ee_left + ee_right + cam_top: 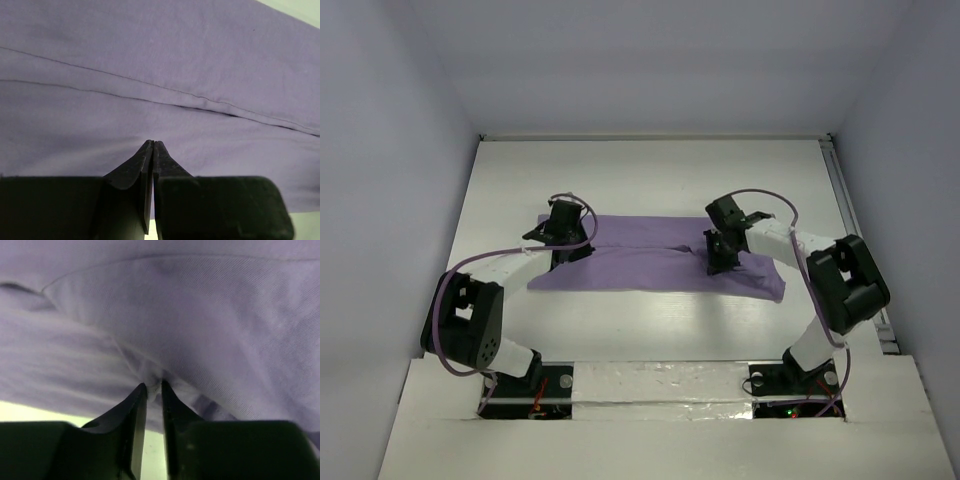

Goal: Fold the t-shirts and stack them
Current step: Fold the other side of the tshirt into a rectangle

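Lying across the middle of the white table (650, 330), the lavender t-shirt (650, 268) makes a wide, rather flat band, with its long side running left to right. The left arm (470, 320) bends its elbow out to the left and reaches inward. The left gripper (152, 142) points down on the left part of the cloth, its fingers pressed together at the tips. I cannot tell whether any cloth is caught between them. The right arm (845, 280) mirrors this pose with its elbow out to the right. The right gripper (152, 385) is closed on a small pucker of the shirt's right part. From above, the wrist bodies hide both pairs of fingertips. The right wrist view is blurred, and collar and sleeves cannot be made out.
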`<state>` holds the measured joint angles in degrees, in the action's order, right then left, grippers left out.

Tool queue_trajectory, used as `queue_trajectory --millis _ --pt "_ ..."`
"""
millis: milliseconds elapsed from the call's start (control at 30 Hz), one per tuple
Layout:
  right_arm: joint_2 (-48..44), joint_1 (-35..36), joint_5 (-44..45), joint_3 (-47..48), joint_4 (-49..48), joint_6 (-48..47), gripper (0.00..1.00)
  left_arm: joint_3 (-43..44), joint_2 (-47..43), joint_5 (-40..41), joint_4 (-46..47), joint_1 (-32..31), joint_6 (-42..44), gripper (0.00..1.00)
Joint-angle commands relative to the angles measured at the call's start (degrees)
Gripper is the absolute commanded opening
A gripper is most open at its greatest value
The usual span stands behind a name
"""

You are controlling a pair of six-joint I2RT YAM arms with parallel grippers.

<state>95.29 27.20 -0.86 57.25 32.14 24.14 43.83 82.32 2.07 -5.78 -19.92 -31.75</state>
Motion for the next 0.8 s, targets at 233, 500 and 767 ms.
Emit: queue_trajectory --millis 233,500,767 --pt "-5.1 1.1 -1.9 7.2 3.3 0.5 0.0 -0.2 -1.9 -1.1 1.7 -0.9 -0.7 0.0" --pt "-3.9 2.2 -17.9 7.4 6.5 -1.0 0.04 0.9 -1.8 -1.3 1.3 -0.9 -0.2 0.0" --pt "-7.1 -2.7 -11.2 9.3 6.3 0.5 0.56 3.9 -1.0 -3.9 0.9 -4.3 1.0 0.0"
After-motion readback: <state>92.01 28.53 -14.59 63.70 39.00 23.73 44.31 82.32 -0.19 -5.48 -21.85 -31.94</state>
